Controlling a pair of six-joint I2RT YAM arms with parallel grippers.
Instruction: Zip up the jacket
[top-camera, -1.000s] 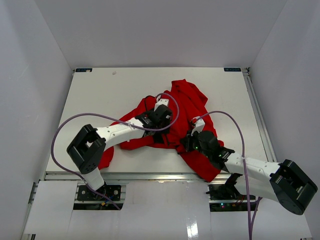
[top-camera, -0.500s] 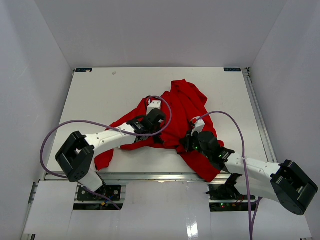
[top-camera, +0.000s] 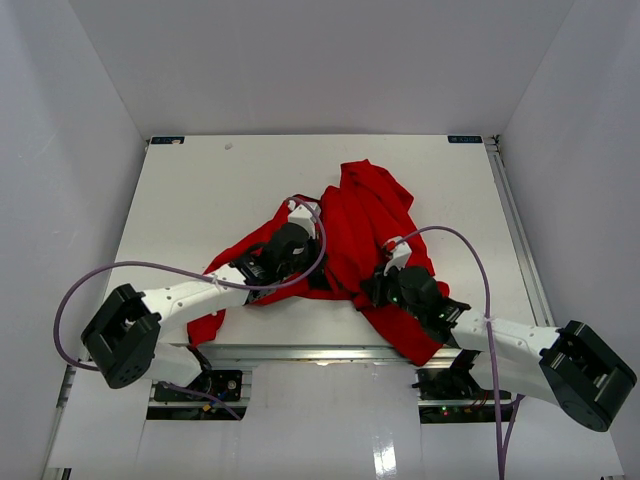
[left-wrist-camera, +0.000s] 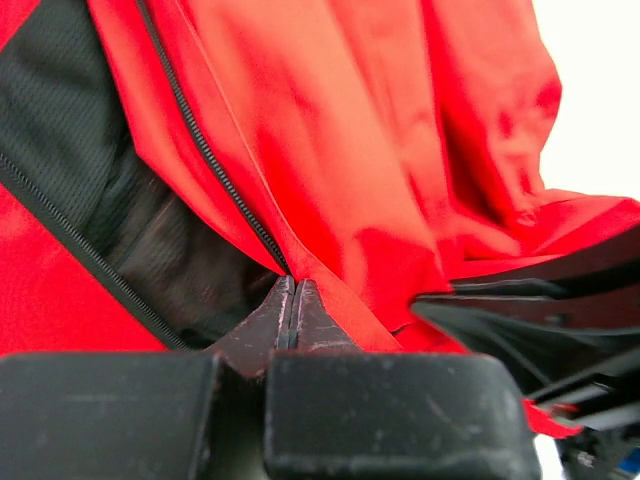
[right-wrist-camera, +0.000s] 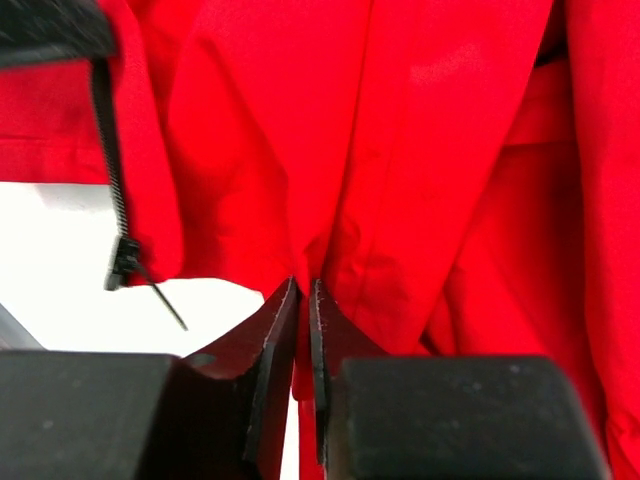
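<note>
On the tabletop (top-camera: 180, 200), the left hand (left-wrist-camera: 293, 285) has just shut on the zipper edge of the open jacket (top-camera: 365, 205) lying there, while the right hand (right-wrist-camera: 303, 290) pinches its cloth, so zipping may start.

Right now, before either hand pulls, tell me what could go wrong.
1. The left hand is shut beside the zipper with barely any cloth visibly pinched; it may slip off.
2. The right hand grips a plain fold of the jacket while the zipper end hangs loose beside it, so the halves may not meet.
</note>
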